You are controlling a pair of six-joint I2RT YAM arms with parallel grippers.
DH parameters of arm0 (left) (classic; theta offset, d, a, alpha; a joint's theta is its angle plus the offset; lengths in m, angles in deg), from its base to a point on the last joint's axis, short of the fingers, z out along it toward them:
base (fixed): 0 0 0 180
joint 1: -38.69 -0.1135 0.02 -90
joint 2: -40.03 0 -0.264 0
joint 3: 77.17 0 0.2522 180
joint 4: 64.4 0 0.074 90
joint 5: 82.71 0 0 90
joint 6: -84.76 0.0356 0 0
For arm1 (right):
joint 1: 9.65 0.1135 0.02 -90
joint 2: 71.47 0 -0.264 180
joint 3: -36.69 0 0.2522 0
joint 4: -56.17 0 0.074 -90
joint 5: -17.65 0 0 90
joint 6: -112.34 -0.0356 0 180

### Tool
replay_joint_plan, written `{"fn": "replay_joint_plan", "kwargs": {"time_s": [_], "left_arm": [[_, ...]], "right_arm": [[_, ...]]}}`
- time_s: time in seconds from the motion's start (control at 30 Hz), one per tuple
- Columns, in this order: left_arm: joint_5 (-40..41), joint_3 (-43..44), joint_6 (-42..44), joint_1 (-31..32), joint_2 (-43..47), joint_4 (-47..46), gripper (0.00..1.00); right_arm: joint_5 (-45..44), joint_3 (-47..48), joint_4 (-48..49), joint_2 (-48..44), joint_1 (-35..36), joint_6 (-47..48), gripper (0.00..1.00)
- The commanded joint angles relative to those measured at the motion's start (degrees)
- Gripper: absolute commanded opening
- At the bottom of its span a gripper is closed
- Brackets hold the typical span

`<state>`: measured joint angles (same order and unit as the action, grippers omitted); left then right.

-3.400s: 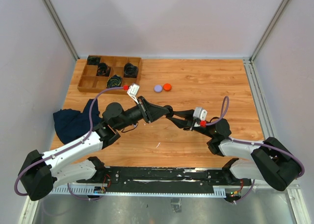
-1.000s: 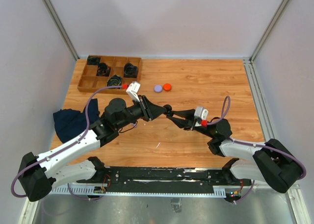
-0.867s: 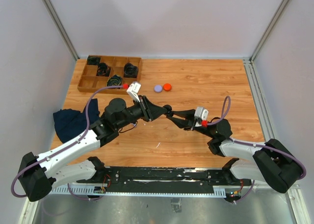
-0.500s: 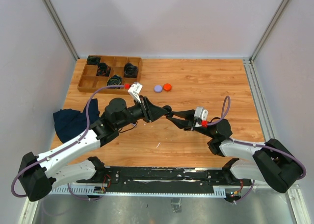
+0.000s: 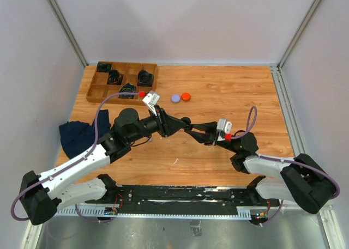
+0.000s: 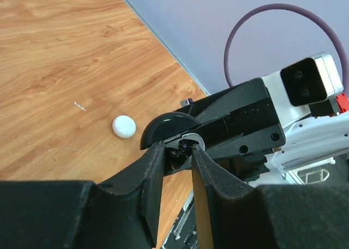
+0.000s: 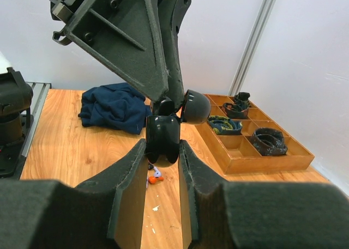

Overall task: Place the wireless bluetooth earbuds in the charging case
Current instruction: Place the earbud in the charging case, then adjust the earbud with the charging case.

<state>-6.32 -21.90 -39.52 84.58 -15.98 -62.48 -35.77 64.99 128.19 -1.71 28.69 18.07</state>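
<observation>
Edged rightward since before, the left tool [image 6: 176, 149] stands narrow about a tiny dark earbud [image 6: 177, 155], grip uncertain, at the open glossy black charging case [image 7: 162, 132], which the right tool [image 7: 162, 145] clamps steady above the wooden bench [image 5: 229, 91].

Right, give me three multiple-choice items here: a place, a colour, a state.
1. The dark blue cloth lies: A) at the table's left edge; B) far right corner; C) between the arm bases.
2. The two round cases on the table are: A) green, yellow; B) purple, orange; C) both white.
3. The lid of the black charging case in the right end effector is: A) shut; B) missing; C) open.
Answers: 1A, it is bunched at that edge; 2B, plain from above; 3C, the domed lid stands swung up.
</observation>
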Motion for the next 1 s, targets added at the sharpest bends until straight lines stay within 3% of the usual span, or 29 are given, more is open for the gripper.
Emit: {"fn": "replay_joint_plan", "kwargs": {"time_s": [0.0,0.33,0.6,0.83,0.97], "left_arm": [[-0.5,2.4,2.5,-0.1,1.7,-2.3,0.32],[6.5,3.9,0.7,-0.1,4.3,4.8,0.42],[7.2,2.5,0.6,-0.1,6.8,9.9,0.46],[5.1,-4.3,8.5,-0.1,12.8,2.9,0.54],[1.9,-5.5,8.1,-0.1,12.3,-2.0,0.56]], "right_arm": [[2.9,1.7,2.8,0.7,0.8,-1.6,0.04],[1.4,1.1,2.9,0.7,0.8,-0.9,0.04],[1.2,1.3,2.9,0.6,0.8,-0.9,0.04],[1.6,1.5,2.9,0.0,0.8,-2.8,0.04],[1.7,1.7,2.8,0.0,0.8,-3.1,0.04]]}}
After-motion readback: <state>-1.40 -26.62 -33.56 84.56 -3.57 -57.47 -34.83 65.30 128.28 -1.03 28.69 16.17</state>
